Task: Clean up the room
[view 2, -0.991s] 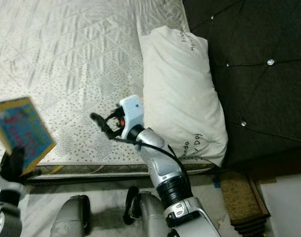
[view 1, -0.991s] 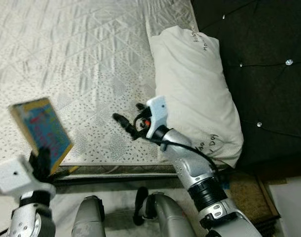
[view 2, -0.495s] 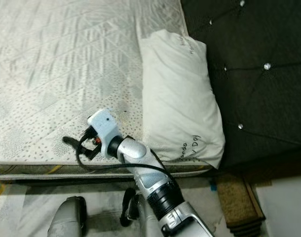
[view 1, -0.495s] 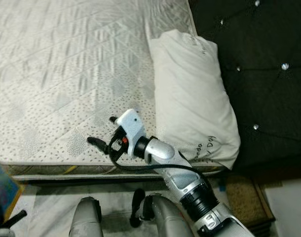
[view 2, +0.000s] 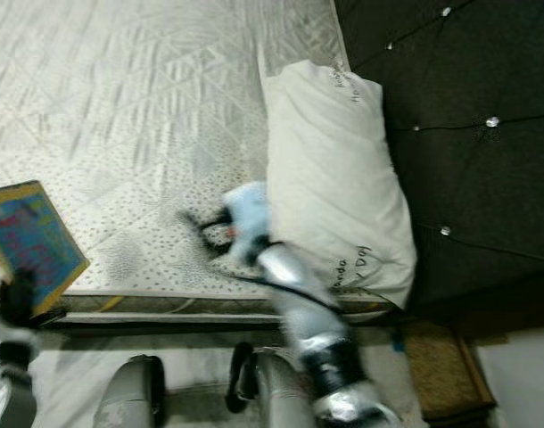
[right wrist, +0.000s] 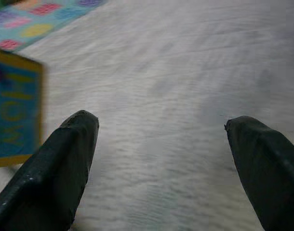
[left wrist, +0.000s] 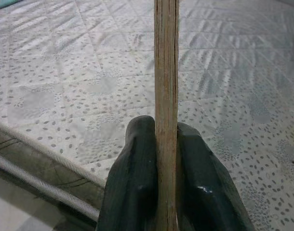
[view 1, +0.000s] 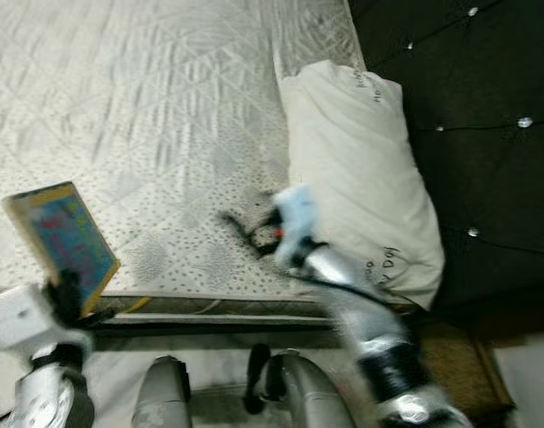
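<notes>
A blue book (view 1: 62, 239) with a yellow border stands tilted at the lower left, over the near edge of the bare mattress (view 1: 138, 107). My left gripper (view 1: 65, 294) is shut on its lower edge; in the left wrist view the two fingers (left wrist: 132, 183) clamp the book's page edge (left wrist: 166, 96). My right gripper (view 1: 245, 227) hovers open over the mattress beside the white pillow (view 1: 361, 169), blurred by motion. In the right wrist view its fingers (right wrist: 60, 163) stand wide apart with nothing between them, and the book (right wrist: 14, 110) shows beyond.
The pillow lies along the mattress's right side against a dark tufted headboard (view 1: 477, 116). Pale floor (view 1: 210, 366) runs below the bed's edge, with my legs (view 1: 160, 392) at the bottom. A brown mat (view 1: 455, 357) lies at the lower right.
The left gripper has brought the book back into sight at the lower left. The right gripper has swung from the mattress's near edge rightwards towards the pillow.
</notes>
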{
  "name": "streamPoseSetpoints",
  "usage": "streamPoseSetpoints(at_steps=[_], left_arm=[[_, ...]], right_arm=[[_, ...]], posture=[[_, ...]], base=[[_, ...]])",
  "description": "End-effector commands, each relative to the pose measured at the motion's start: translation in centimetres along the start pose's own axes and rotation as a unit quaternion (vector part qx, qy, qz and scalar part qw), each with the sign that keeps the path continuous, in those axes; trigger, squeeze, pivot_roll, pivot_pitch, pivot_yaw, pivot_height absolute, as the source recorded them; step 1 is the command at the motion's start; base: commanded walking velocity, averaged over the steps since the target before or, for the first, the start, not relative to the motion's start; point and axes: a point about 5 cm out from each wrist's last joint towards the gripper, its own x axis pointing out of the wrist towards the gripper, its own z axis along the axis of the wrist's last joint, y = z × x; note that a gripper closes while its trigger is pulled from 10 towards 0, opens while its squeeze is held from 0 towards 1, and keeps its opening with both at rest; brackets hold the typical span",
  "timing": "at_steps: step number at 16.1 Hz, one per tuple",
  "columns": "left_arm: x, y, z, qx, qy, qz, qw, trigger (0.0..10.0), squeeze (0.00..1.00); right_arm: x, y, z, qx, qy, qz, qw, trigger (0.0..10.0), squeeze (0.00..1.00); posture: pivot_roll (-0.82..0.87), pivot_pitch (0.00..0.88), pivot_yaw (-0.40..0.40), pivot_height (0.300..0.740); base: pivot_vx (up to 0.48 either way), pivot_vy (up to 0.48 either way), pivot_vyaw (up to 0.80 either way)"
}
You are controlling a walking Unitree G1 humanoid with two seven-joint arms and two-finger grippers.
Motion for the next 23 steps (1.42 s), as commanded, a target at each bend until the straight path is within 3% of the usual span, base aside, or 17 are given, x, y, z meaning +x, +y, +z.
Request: streamPoseSetpoints(at_steps=[1, 2, 4, 8, 13, 18, 23], left_arm=[[0.5, -1.1, -0.3, -0.005, 0.006, -0.033, 0.999, 10.0, 0.00], [1.4, -2.4, -0.6, -0.012, 0.014, -0.070, 0.997, 10.0, 0.00], [2.0, -3.3, -1.0, -0.015, 0.023, -0.094, 0.995, 10.0, 0.00], [2.4, -4.2, -1.8, -0.018, 0.041, -0.124, 0.991, 10.0, 0.00], [3.3, -4.5, -1.7, -0.022, 0.033, -0.132, 0.991, 10.0, 0.00], [2.7, -4.3, -1.8, -0.028, 0.029, -0.119, 0.992, 10.0, 0.00], [2.3, -3.3, -1.6, -0.027, 0.033, -0.110, 0.993, 10.0, 0.00]], right_arm=[[-1.7, -1.9, 0.2, 0.005, -0.004, -0.051, 0.999, 10.0, 0.00], [-3.5, -3.7, 0.5, 0.004, -0.010, -0.107, 0.994, 10.0, 0.00], [-5.4, -4.6, 0.1, 0.008, -0.005, -0.154, 0.988, 10.0, 0.00], [-6.9, -4.5, 0.0, 0.000, 0.004, -0.182, 0.983, 10.0, 0.00], [-7.3, -4.1, 0.0, 0.002, 0.012, -0.180, 0.984, 10.0, 0.00], [-7.3, -4.8, 0.1, 0.003, 0.020, -0.183, 0.983, 10.0, 0.00], [-7.2, -4.1, -0.5, 0.014, 0.027, -0.178, 0.984, 10.0, 0.00]], posture=[[-0.04, 0.230, -0.127, 0.685], [-0.07, 0.230, -0.106, 0.685], [-0.10, 0.235, -0.078, 0.685], [-0.13, 0.247, -0.040, 0.685], [-0.16, 0.246, -0.054, 0.685], [-0.14, 0.253, -0.061, 0.685], [-0.11, 0.270, -0.066, 0.685]], base=[[0.000, 0.000, 0.00], [0.000, 0.000, 0.00], [0.000, 0.000, 0.00], [0.000, 0.000, 0.20], [0.000, 0.000, 0.76], [0.000, 0.000, 0.00], [0.000, 0.000, 0.00]])
